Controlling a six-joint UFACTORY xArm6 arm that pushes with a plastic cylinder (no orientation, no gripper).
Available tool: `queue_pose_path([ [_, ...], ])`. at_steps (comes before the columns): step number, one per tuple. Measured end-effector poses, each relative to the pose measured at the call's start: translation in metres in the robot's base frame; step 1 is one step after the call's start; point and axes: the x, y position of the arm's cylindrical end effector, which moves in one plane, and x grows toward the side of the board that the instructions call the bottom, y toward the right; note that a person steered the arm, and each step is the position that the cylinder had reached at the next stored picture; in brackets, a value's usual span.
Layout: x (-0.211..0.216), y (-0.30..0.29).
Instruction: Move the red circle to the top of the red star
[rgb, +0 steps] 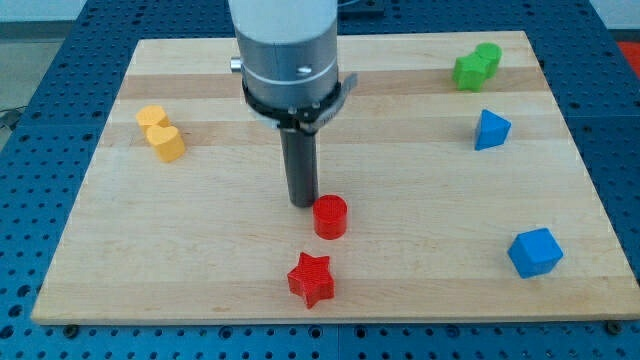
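The red circle (330, 217) is a short red cylinder near the middle of the wooden board (200, 260). The red star (311, 279) lies just below it, slightly to the view's left, with a small gap between them. My tip (303, 204) stands on the board right at the circle's upper left edge, touching it or nearly so. The rod rises from there to the arm's grey body at the view's top.
A yellow block (161, 133) lies at the view's left. A green block (476, 67) sits at the top right, a blue triangle-like block (491, 130) below it, and a blue cube-like block (534, 252) at the bottom right.
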Motion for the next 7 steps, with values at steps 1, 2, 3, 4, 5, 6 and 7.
queue_pose_path([
  [1,0.001,0.039],
  [2,-0.003,0.043],
  [3,-0.010,0.068],
  [4,0.005,0.063],
  [5,0.031,0.055],
  [6,0.064,0.043],
  [7,0.064,0.043],
])
